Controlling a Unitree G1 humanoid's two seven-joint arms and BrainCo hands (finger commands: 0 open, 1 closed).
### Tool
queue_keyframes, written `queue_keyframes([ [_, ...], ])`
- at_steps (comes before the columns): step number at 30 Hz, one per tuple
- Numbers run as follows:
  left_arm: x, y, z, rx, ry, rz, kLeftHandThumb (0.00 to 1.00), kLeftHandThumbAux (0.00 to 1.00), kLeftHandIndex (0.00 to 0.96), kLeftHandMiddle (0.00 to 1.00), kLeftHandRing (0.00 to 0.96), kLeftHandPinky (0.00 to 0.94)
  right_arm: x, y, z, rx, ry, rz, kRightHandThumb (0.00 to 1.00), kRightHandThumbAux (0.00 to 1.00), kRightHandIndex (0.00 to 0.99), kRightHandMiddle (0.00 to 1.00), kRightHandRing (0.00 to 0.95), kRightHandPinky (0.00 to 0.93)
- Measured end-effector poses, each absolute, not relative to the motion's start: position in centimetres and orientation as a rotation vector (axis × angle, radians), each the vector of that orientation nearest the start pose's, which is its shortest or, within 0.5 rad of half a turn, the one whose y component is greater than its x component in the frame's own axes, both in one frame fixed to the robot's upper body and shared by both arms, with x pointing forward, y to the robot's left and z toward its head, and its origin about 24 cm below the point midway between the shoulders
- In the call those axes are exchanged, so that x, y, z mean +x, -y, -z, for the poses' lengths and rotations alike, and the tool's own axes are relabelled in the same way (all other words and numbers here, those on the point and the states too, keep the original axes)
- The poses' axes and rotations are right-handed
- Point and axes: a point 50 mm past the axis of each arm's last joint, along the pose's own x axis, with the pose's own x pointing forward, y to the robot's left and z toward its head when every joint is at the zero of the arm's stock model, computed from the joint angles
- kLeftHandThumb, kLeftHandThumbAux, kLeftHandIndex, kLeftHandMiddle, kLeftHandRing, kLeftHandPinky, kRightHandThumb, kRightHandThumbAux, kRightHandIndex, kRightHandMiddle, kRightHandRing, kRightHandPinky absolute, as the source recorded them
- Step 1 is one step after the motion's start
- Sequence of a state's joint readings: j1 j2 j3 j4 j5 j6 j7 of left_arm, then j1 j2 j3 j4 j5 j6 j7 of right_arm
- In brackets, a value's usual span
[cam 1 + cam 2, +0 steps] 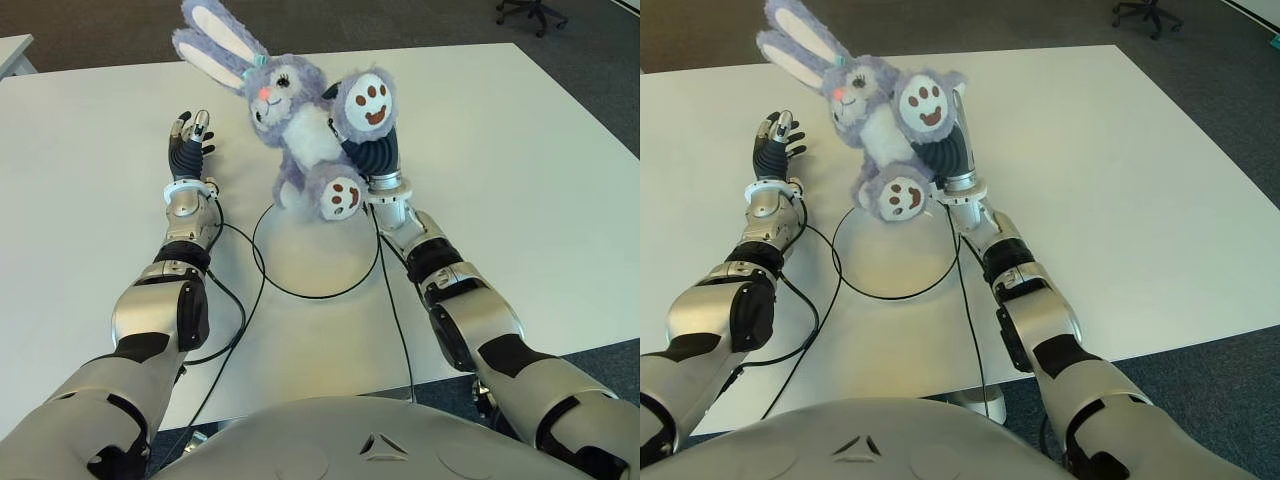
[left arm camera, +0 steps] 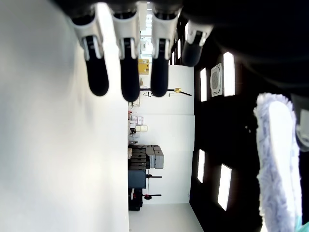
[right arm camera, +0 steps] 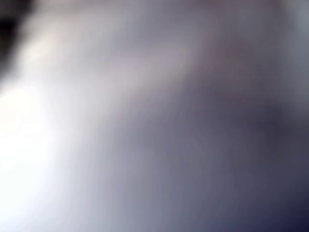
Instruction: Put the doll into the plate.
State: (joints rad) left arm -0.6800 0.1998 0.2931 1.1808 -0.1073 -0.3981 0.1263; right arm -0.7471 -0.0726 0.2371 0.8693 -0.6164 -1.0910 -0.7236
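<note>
The right hand has its fingers closed around the body of the doll, a purple plush rabbit with white belly and long ears, and holds it lifted clear of the white table; the dark ribbed fingers show just under one raised foot, whose brown paw print faces the camera, while the other foot hangs lower toward the plate. The right wrist view is filled with blurred grey-purple fur (nothing sharper can be read there), which fits plush pressed against the palm. The doll hangs over the plate's rim at about twelve o'clock, head and ears leaning toward ten o'clock. The plate itself is a white disc with a thin dark edge, lying flat on the table between the two forearms. The left hand shows at about nine to ten o'clock from the plate, well apart from the doll, its fingers straight, spread and holding nothing. Black cables trail along both forearms.
</note>
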Motion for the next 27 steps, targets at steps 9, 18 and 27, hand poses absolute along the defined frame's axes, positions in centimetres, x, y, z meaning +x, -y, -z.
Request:
queue_keyframes([
  [9,34.63,-22.5,-2.66,-0.07,-0.084,-0.352,0.0,0.404,0.108,0.246,0.273,0.266,31.38,5.38,-13.83,-0.245,1.096,-0.166,0.717,0.71,0.44,0.893,0.9,0.904],
  [18,34.63,-22.47,-2.66,-0.07,-0.083,-0.352,0.0,0.399,0.097,0.236,0.246,0.225,31.22,5.14,-13.57,-0.268,1.102,-0.197,0.715,0.711,0.44,0.909,0.905,0.904],
  [27,34.63,-22.44,-2.66,-0.069,-0.082,-0.351,0.0,0.39,0.095,0.236,0.235,0.19,30.96,4.91,-13.48,-0.284,1.128,-0.204,0.715,0.711,0.439,0.911,0.905,0.9],
])
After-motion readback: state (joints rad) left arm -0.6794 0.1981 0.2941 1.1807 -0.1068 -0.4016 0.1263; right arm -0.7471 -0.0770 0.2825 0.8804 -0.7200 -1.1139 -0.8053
